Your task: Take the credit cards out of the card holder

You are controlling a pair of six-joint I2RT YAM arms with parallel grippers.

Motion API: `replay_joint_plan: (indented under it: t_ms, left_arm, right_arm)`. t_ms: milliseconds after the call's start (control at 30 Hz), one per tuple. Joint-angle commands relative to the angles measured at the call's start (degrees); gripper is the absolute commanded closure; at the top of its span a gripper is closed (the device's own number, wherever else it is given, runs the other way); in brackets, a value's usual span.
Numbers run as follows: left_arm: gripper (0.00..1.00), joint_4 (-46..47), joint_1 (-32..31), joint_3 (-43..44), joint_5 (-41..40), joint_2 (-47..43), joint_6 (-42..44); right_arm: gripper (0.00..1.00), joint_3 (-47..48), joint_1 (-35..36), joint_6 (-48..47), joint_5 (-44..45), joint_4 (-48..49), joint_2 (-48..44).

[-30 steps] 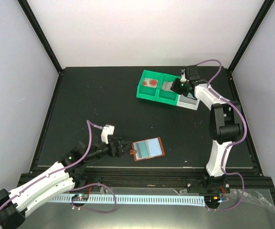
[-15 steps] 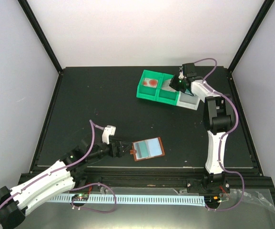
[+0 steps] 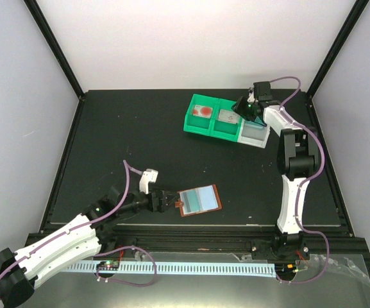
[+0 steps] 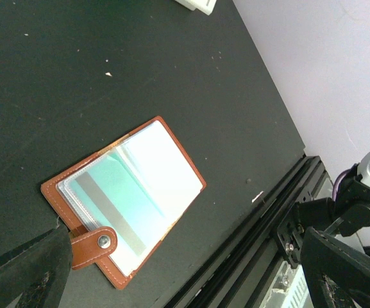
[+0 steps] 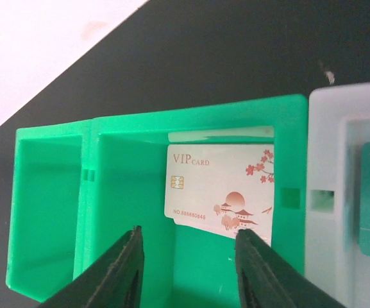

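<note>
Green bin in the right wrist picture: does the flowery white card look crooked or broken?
A little crooked, not broken. The white VIP card with red blossoms sits in the green plastic bin with its lower edge slanting, as if resting unevenly.

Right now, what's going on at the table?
The right gripper hangs open over the middle green bin, where a VIP card lies, not held. The left gripper is open beside the tab of the card holder, which lies spread on the table with a teal card showing in its pocket.
</note>
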Motion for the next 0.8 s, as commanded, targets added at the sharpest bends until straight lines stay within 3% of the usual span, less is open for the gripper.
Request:
replay_joint_plan:
  t_ms: [0,333,633,767]
  left_arm:
    - [0.01,0.1,0.06,2.87,2.53,0.71,-1.99]
    - [0.04,-0.04,-0.2,3.17,3.38,1.1,-4.37]
    - [0.07,4.25,-0.81,1.65,3.77,0.92,-6.7]
    - [0.08,3.47,-1.32,1.24,2.36,1.01,-6.89]
  right_arm:
    - [0.55,-0.46,-0.44,-1.61,-2.04,-0.37,-5.63]
    - [0.53,-8.95,-0.39,-3.71,-13.7,0.68,-14.94]
    - [0.52,-31.23,-0.35,-3.87,-18.92,6.53,-33.13]
    - [0.51,-38.73,-0.35,-6.7,-19.61,4.84,-40.15]
